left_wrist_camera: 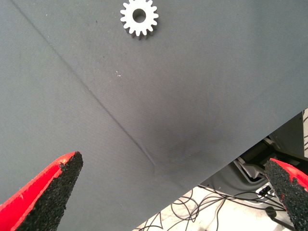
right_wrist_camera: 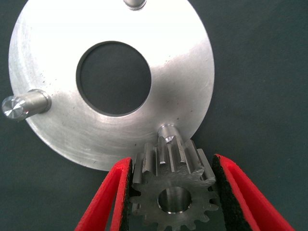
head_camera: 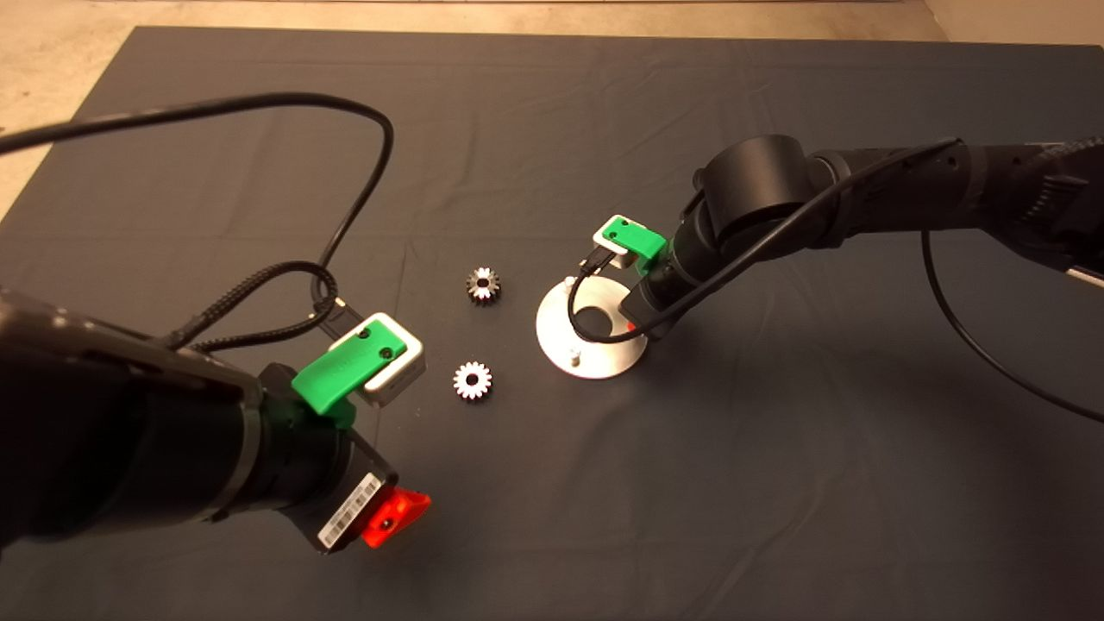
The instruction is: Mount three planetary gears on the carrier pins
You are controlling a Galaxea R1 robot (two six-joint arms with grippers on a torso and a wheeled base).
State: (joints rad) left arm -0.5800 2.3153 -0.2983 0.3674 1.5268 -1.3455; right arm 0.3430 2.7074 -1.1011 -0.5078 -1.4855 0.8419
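— Nearest first: what's the left gripper (head_camera: 392, 517) doing?

— Waiting at the near left, fingers spread wide and holding nothing. Just beyond it a loose gear (head_camera: 473, 380) lies flat on the mat (head_camera: 552, 517), and a second gear (head_camera: 483, 285) sits farther off.

— And the right gripper (right_wrist_camera: 171, 192)?

— Over the disc's (right_wrist_camera: 57, 48) right side, clamped on the third gear (right_wrist_camera: 169, 185) (bore visible, teeth against the pads). That gear hangs just beside one pin (right_wrist_camera: 167, 132), not yet on it. The other two pins (right_wrist_camera: 21, 105) stand bare.

— So, first installation?

— I'd say so. Next, centre the bore over that pin, then lower squarely.
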